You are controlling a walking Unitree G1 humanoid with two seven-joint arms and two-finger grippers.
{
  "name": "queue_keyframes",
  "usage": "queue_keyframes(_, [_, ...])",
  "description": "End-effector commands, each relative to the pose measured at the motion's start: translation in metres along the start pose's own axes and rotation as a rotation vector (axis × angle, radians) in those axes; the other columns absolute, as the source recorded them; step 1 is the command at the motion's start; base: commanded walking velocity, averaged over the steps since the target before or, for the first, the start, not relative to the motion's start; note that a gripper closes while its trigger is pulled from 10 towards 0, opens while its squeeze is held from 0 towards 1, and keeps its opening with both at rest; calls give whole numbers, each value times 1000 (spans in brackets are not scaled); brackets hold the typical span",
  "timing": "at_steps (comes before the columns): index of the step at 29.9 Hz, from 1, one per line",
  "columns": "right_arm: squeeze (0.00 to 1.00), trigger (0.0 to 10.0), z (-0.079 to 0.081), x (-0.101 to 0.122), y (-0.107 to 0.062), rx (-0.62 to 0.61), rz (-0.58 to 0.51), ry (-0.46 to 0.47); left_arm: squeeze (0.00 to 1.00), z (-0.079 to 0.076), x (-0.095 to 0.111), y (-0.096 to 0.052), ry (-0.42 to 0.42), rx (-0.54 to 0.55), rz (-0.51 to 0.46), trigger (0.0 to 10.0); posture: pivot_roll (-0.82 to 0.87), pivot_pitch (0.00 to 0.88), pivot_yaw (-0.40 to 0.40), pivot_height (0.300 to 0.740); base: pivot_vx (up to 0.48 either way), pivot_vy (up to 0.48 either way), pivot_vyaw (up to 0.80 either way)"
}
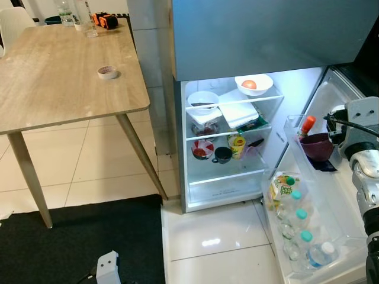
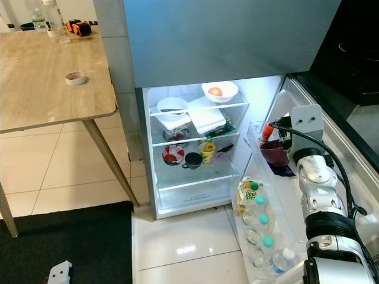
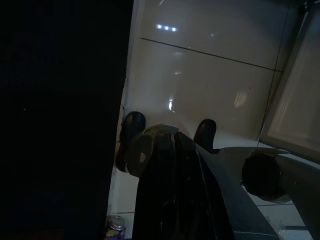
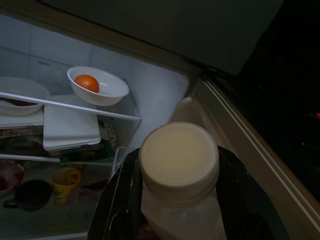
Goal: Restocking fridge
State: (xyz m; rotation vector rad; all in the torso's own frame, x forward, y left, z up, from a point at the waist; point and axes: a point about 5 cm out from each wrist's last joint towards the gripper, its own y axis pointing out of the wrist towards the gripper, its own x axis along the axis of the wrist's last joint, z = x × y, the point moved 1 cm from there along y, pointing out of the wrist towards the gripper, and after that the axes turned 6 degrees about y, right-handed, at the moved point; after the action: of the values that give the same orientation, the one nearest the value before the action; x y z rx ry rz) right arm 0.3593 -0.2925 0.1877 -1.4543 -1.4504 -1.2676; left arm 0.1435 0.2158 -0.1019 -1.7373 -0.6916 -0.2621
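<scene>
The right gripper (image 4: pixel 180 220) is clamped on an upright translucent plastic bottle with a wide cream-coloured lid (image 4: pixel 179 156), one black finger on either side of its body. It holds the bottle at the upper shelf of the open white fridge door (image 1: pixel 331 118), on the right of the scene, just beside the dark purple cup (image 1: pixel 317 147) and the red-capped bottle (image 1: pixel 307 125) standing there. The bottle's long axis is vertical, so a straight lowering into that door shelf looks like the move in hand. The lit fridge compartment (image 1: pixel 228 148) lies to the left of the gripper. The right arm is the nearer one by far. The left gripper (image 3: pixel 167 132) hangs idle over the pale floor tiles, fingers apart and empty.
</scene>
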Motion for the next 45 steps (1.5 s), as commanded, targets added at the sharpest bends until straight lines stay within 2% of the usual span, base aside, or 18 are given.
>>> queue_keyframes(1, [0, 0, -9, 15, 4, -10, -26, -30, 0, 0, -5, -1, 5, 7, 23, 10000, -36, 0, -18, 740, 0, 0, 0])
queue_keyframes(2, [0, 0, -9, 15, 4, -10, -26, -30, 0, 0, -5, -1, 5, 7, 23, 10000, -36, 0, -18, 740, 0, 0, 0])
queue_keyframes(3, [0, 0, -22, 9, 2, -59, 49, -72, 0, 0, -7, -1, 2, 9, 27, 10000, -36, 0, -18, 740, 0, 0, 0])
queue_keyframes(4, [0, 0, -22, 9, 2, -59, 49, -72, 0, 0, -7, -1, 2, 9, 27, 10000, -36, 0, -18, 740, 0, 0, 0])
queue_keyframes(5, [0, 0, -31, 6, 0, -96, 88, -73, 0, 1, -8, -1, 1, 10, 30, 10000, -36, 0, -18, 740, 0, 0, 0])
queue_keyframes(7, [0, 0, -34, 6, -1, -102, 100, -53, 0, 1, -9, -1, 1, 11, 31, 10000, -36, 0, -18, 740, 0, 0, 0])
queue_keyframes(9, [0, 0, -37, 4, -5, -77, 144, 2, 0, 1, -9, -2, 2, 12, 34, 10000, -40, 0, -14, 740, 0, 0, 0])
queue_keyframes(13, [0, 0, -39, 5, -9, -48, 166, 17, 0, 2, -9, -2, 4, 13, 34, 10000, -41, 0, -13, 740, 0, 0, 0])
queue_keyframes(17, [0, 0, -41, 9, -16, 4, 197, 71, 0, 3, -8, -2, 8, 14, 35, 10000, -47, 0, -8, 740, 0, 0, 0])
queue_keyframes(25, [0, 0, -48, 20, -31, 71, 247, 111, 0, 3, -7, -2, 16, 12, 36, 10000, -52, 0, -4, 740, 0, 0, 0])
queue_keyframes(29, [0, 0, -53, 23, -44, 139, 294, 101, 0, 3, -7, -2, 17, 11, 38, 10000, -56, 0, -2, 740, 0, 0, 0])
queue_keyframes(31, [0, 0, -54, 22, -47, 148, 310, 94, 0, 3, -7, -2, 18, 11, 38, 10000, -56, 0, -2, 740, 0, 0, 0])
queue_keyframes(33, [0, 0, -50, 12, -56, 180, 380, 100, 0, 3, -8, -2, 20, 10, 41, 10000, -63, 0, 0, 740, 0, 0, 0])
queue_keyframes(35, [0, 0, -50, 12, -56, 180, 380, 100, 0, 3, -8, -2, 20, 10, 41, 10000, -63, 0, 0, 740, 0, 0, 0])
queue_keyframes(37, [0, 0, -41, 1, -61, 205, 426, 116, 0, 3, -8, -2, 21, 10, 42, 10000, -63, 0, 0, 740, 0, 0, 0])
queue_keyframes(39, [0, 0, -31, -15, -67, 217, 486, 87, 0, 3, -8, -2, 22, 10, 42, 10000, -63, 0, 0, 740, 0, 0, 0])
queue_keyframes(45, [0, 0, -29, -25, -69, 182, 509, 109, 0, 4, -7, -3, 23, 11, 42, 10000, -57, 0, 3, 740, 0, 0, 0])
